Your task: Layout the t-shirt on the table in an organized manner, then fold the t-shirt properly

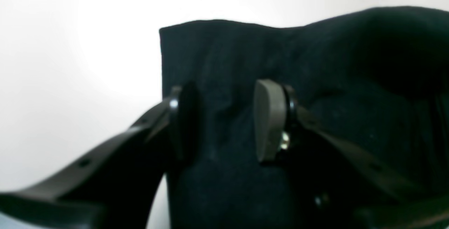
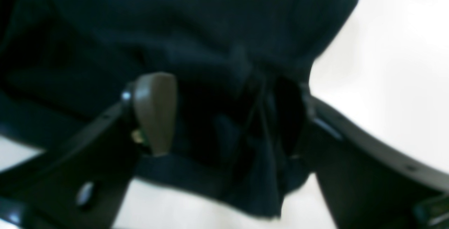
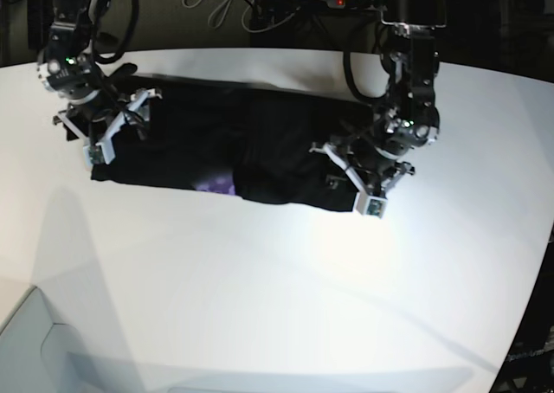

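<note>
T-shirt (image 3: 251, 146): black, folded into a long strip on the white table (image 3: 277, 306), upper middle of the frame.
My left gripper (image 1: 224, 120): jaws apart over the cloth, holding nothing.
My right gripper (image 2: 224, 113): jaws wide apart, bunched cloth below them.

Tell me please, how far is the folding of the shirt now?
Done: the shirt lies on the table as a long folded band, with only a bit of purple print showing. In hand: both grippers sit at its ends, right gripper and left gripper, jaws apart above the cloth. Left: probably folding the band shorter.
</note>
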You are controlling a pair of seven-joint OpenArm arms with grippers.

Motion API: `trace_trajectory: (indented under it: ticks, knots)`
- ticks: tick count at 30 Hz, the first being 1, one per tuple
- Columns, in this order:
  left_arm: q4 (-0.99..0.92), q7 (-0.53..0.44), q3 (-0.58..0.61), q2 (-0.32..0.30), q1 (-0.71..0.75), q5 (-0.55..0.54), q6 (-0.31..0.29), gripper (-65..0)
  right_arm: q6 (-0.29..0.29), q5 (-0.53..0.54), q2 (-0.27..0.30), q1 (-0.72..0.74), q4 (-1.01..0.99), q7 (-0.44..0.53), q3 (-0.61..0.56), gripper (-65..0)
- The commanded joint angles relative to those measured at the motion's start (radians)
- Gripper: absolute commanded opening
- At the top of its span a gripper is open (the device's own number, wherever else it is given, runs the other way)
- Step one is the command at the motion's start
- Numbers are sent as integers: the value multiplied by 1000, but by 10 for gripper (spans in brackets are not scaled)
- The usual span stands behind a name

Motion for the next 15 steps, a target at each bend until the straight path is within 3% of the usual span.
trace_trajectory:
  ticks: [1, 15]
  knots:
    - [22, -20, -3, -2, -14, -11, -6, -383, -3, 5, 10, -2, 12, 12, 4, -148]
    - [26, -20, -1, -3, 0, -11, -6, -383, -3, 5, 13, 61, -106, 14, 62, -130]
